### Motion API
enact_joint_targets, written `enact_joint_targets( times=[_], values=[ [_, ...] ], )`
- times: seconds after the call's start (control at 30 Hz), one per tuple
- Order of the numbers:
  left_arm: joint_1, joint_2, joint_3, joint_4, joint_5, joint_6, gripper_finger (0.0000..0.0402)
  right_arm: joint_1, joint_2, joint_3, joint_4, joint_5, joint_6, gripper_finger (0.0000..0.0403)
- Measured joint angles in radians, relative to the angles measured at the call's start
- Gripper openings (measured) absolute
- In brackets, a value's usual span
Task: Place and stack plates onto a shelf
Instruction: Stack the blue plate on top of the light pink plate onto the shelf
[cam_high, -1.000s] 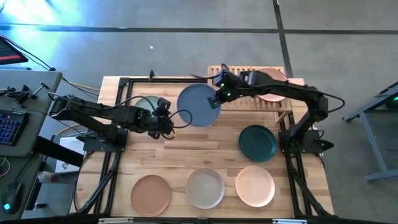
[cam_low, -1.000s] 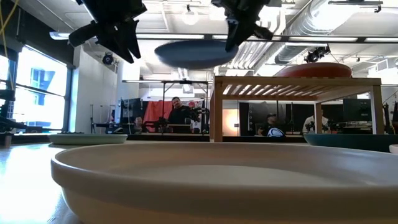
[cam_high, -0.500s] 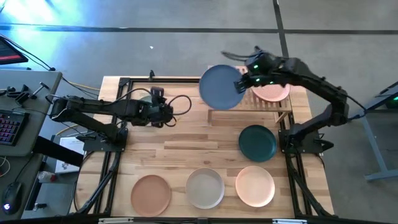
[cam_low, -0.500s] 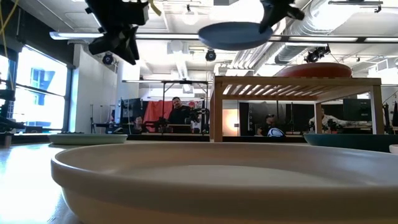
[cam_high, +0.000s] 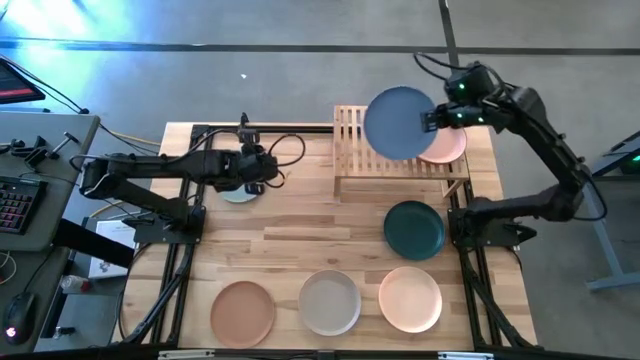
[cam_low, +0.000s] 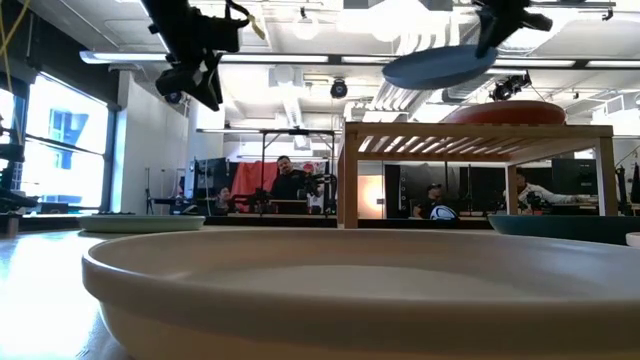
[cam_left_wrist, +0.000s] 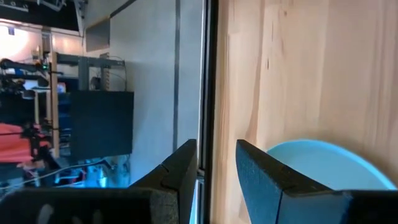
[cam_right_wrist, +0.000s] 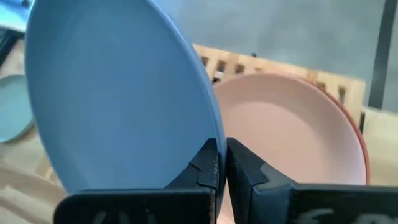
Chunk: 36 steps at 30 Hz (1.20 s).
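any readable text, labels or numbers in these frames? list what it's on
None readable.
Plates, including the blue plate held in the right claw: plain, no markings.
Bamboo shelf: no label.
Keyboard at the left edge: keys too small to read.
Room behind the table in the low view: no legible signs.

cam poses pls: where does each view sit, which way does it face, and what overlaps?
High: above the table, looking straight down; both arms, shelf, blue plate in the right gripper.
Low: at tabletop height, facing level across to the room; both grippers enter from above.
Left wrist: on the left arm, looking past the open left gripper at the mint plate.
Right wrist: on the right arm, its fingers pinching the blue plate's rim above the pink plate.
Shared: high, low and right wrist all show the blue plate.
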Motion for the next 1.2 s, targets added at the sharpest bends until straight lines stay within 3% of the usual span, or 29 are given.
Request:
enact_joint_targets(
  times=[0.3, 0.47, 0.63, 0.8, 1.2],
  values=[
    [0.055, 0.000, 0.000, 0.011, 0.027, 0.009, 0.0102, -0.146, -0.203, -0.228, 0.099, -0.079, 0.162, 0.0000],
    [0.069, 0.000, 0.000, 0.012, 0.038, 0.008, 0.0102, -0.201, -0.310, -0.308, 0.106, -0.071, 0.284, 0.0000],
    [0.072, 0.000, 0.000, 0.017, 0.040, 0.009, 0.0102, -0.218, -0.389, -0.373, 0.101, 0.002, 0.420, 0.0000],
    [0.072, 0.000, 0.000, 0.024, 0.041, 0.009, 0.0102, -0.218, -0.420, -0.418, 0.090, 0.062, 0.483, 0.0000],
    [0.071, 0.000, 0.000, 0.024, 0.041, 0.001, 0.0102, -0.218, -0.418, -0.519, 0.115, 0.085, 0.542, 0.0000]
  ],
)
